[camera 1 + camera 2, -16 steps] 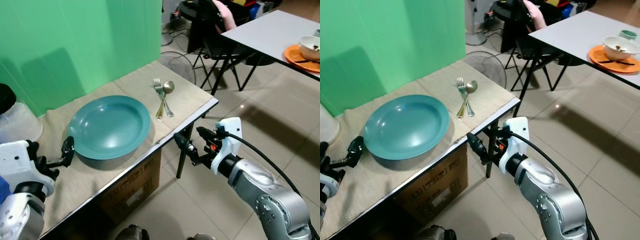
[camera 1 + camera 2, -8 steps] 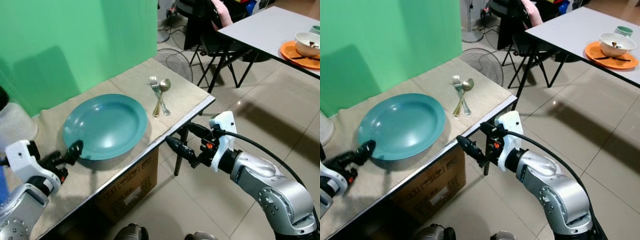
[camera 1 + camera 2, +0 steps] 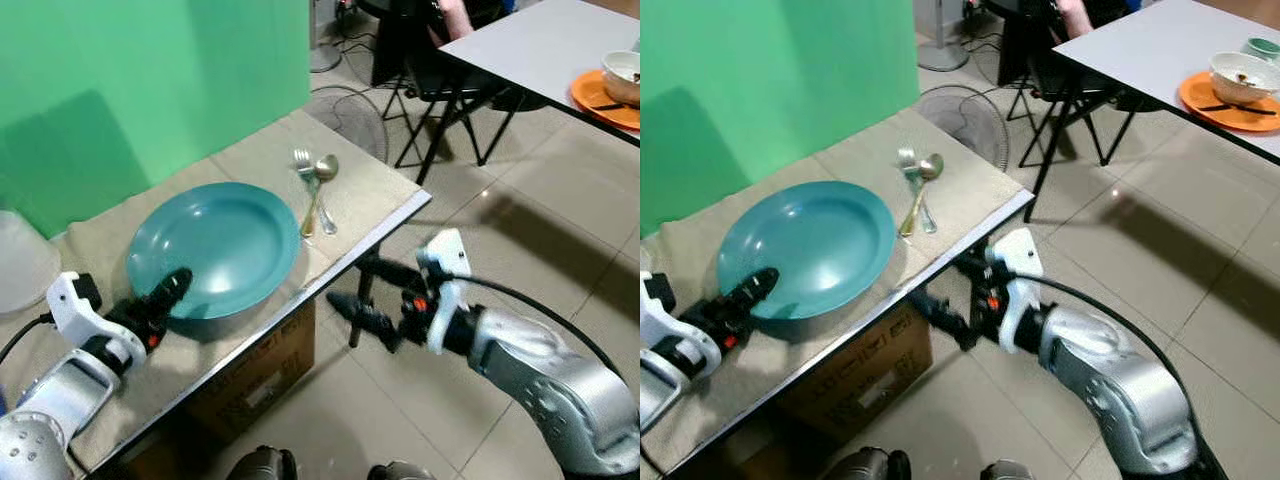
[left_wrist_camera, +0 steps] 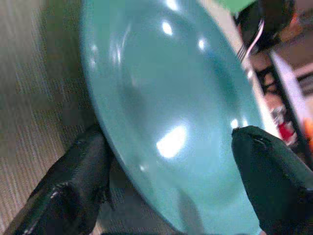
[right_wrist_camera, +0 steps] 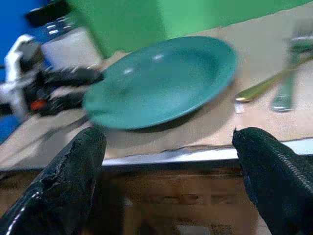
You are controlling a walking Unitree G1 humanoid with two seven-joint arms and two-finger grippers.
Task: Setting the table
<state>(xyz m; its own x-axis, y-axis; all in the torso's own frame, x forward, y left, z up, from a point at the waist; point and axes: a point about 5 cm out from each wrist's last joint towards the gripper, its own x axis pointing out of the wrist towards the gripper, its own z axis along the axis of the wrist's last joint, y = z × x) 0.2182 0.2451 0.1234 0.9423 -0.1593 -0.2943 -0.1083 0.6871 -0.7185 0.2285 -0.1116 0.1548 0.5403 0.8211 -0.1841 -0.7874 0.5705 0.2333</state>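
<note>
Here the teal plate point(image 3: 214, 247) lies on the table point(image 3: 395, 210) near its front edge, with fork point(image 3: 304, 165) and spoon point(image 3: 319, 186) just beside it. The left hand point(image 4: 166, 186), spread, straddles the plate's rim. The right hand point(image 3: 350, 300), spread, hangs off the table edge over bare floor point(image 3: 520, 210).

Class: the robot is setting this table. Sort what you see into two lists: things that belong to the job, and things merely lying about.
Belongs to the job:
teal plate
fork
spoon
left hand, at the plate's rim
right hand, beyond the table edge

Lying about:
floor fan
cardboard box
orange tray
white bowl
</note>
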